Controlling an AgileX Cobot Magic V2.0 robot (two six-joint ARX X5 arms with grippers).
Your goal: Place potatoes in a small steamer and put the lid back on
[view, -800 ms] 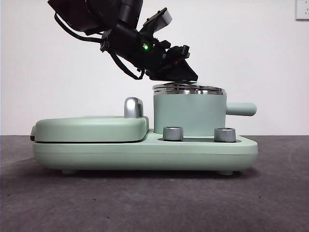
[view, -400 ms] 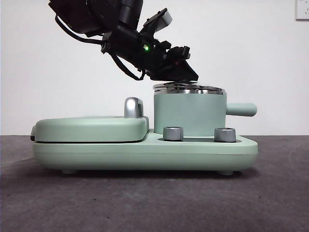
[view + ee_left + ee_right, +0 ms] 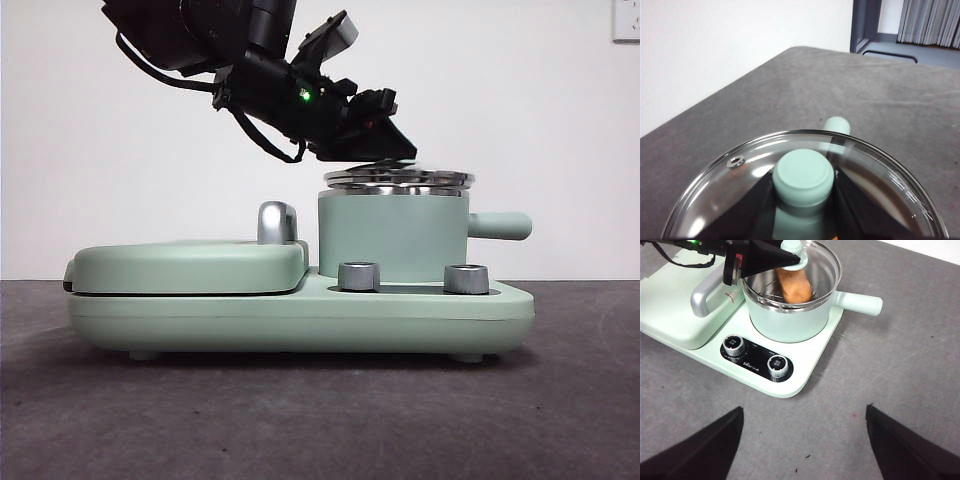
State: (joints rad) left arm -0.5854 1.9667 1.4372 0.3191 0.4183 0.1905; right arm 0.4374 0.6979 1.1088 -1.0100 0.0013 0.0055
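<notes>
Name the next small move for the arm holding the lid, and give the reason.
Probably centre and lower it. The left gripper grips the knob of the lid, which sits off-centre toward the handle above the small steamer. The potato is already inside.

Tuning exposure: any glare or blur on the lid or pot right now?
Left wrist view: white glare streaks on the glass lid; its knob is sharp, held between the left gripper jaws. Front view: bright highlights on the steamer rim. Right wrist view: even light, potato clear.
</notes>
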